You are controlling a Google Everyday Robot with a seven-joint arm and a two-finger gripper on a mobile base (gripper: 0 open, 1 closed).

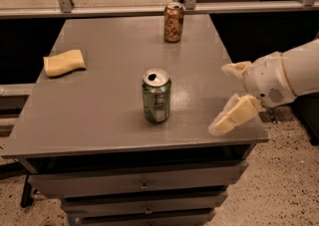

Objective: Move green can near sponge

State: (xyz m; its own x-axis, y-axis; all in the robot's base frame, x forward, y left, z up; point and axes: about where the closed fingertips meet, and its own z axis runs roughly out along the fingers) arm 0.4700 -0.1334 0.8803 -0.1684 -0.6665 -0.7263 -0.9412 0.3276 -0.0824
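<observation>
Arm [299,70] beyond the hand [222,99] over the table [99,115] edge, out of frame.

Showing no readable text, brand or number anywhere. Bearing a pale label patch on the green can [156,95], lettering illegible. Printing on the brown can [173,22] likewise illegible. Hovering with fingers spread at the right edge of the table [99,115]: gripper [225,94].

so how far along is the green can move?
Done: nothing yet. The green can stands upright mid-table, far from the sponge by the table's left edge.
In hand: the pincer is open over the right edge, to the can's right and not touching it.
Left: grasp the can, carry it left and set it down beside the sponge.
</observation>
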